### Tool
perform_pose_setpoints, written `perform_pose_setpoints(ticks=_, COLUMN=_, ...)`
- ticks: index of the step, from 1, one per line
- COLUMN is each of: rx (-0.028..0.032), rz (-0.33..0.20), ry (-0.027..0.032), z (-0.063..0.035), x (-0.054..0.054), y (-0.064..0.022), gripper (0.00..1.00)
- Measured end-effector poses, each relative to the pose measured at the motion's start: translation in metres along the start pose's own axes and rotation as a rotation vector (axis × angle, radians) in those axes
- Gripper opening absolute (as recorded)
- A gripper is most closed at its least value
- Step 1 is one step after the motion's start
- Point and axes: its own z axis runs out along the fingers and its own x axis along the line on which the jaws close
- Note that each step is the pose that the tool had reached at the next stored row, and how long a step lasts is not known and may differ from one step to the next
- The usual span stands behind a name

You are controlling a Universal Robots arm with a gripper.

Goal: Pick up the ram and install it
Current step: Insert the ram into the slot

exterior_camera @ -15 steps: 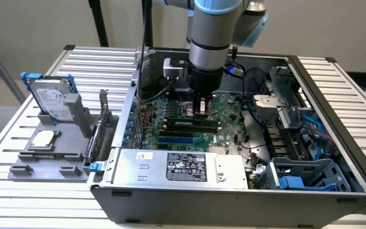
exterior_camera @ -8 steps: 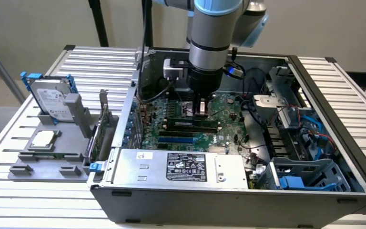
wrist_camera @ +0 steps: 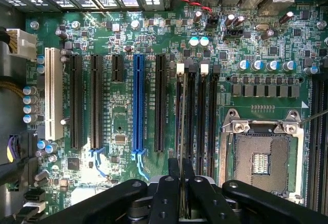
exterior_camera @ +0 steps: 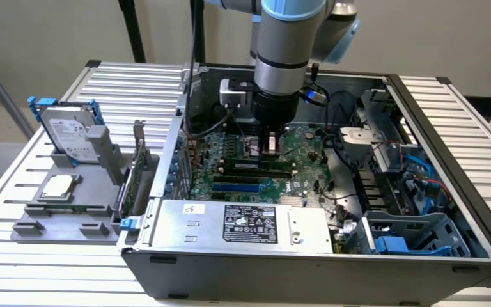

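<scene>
My gripper (exterior_camera: 268, 139) hangs straight down inside the open computer case (exterior_camera: 450, 121), over the motherboard (exterior_camera: 228, 176). It is shut on the ram (wrist_camera: 183, 111), which appears edge-on in the wrist view as a thin upright line between the black fingers (wrist_camera: 173, 175). That edge runs along the leftmost of the black memory slots (wrist_camera: 196, 116), the one with a white latch (wrist_camera: 180, 69) at its far end. Whether the ram touches the slot I cannot tell. In the exterior view the ram (exterior_camera: 268, 148) shows as a long strip under the fingers.
The bare processor socket (wrist_camera: 261, 157) lies beside the memory slots, with a blue expansion slot (wrist_camera: 138, 101) on the other side. The power supply (exterior_camera: 245, 224) fills the case front. On the exterior view's left, a grey tray (exterior_camera: 23, 227) holds a hard drive (exterior_camera: 66, 131), a silver chip (exterior_camera: 58, 187) and an upright green card (exterior_camera: 140, 169).
</scene>
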Motion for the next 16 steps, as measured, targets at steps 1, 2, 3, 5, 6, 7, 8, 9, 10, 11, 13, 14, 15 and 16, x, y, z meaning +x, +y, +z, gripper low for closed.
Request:
perform_pose_setpoints(ticks=1, rx=-0.0004, rz=-0.002, ry=0.0001, z=0.0000, x=0.0000, y=-0.0004, gripper=0.14)
perform_pose_setpoints(ticks=2, rx=-0.0009, rz=-0.003, ry=0.0001, z=0.0000, x=0.0000, y=-0.0007, gripper=0.14)
perform_pose_setpoints(ticks=3, rx=-0.0015, rz=-0.003, ry=0.0002, z=0.0000, x=0.0000, y=-0.0009, gripper=0.14)
perform_pose_setpoints(ticks=5, rx=-0.0022, rz=-0.003, ry=0.0003, z=0.0000, x=0.0000, y=-0.0009, gripper=0.14)
perform_pose_setpoints(ticks=6, rx=-0.0026, rz=-0.003, ry=0.0003, z=0.0000, x=0.0001, y=-0.0009, gripper=0.14)
perform_pose_setpoints(ticks=7, rx=-0.0027, rz=-0.003, ry=0.0004, z=0.0001, x=0.0002, y=-0.0009, gripper=0.14)
perform_pose_setpoints(ticks=8, rx=-0.0028, rz=-0.003, ry=0.0004, z=0.0002, x=0.0002, y=-0.0009, gripper=0.14)
perform_pose_setpoints(ticks=9, rx=-0.0028, rz=-0.003, ry=0.0005, z=0.0003, x=0.0003, y=-0.0009, gripper=0.14)
perform_pose_setpoints(ticks=10, rx=-0.0027, rz=-0.004, ry=0.0004, z=0.0005, x=0.0002, y=-0.0009, gripper=0.14)
perform_pose_setpoints(ticks=11, rx=-0.0027, rz=-0.004, ry=0.0003, z=0.0007, x=0.0002, y=-0.0009, gripper=0.14)
perform_pose_setpoints(ticks=13, rx=-0.0026, rz=-0.005, ry=0.0003, z=0.0011, x=0.0002, y=-0.0007, gripper=0.14)
perform_pose_setpoints(ticks=14, rx=-0.0026, rz=-0.006, ry=0.0004, z=0.0013, x=0.0002, y=-0.0007, gripper=0.14)
perform_pose_setpoints(ticks=15, rx=-0.0026, rz=-0.007, ry=0.0005, z=0.0015, x=0.0002, y=-0.0007, gripper=0.14)
perform_pose_setpoints(ticks=16, rx=-0.0026, rz=-0.007, ry=0.0007, z=0.0016, x=0.0002, y=-0.0007, gripper=0.14)
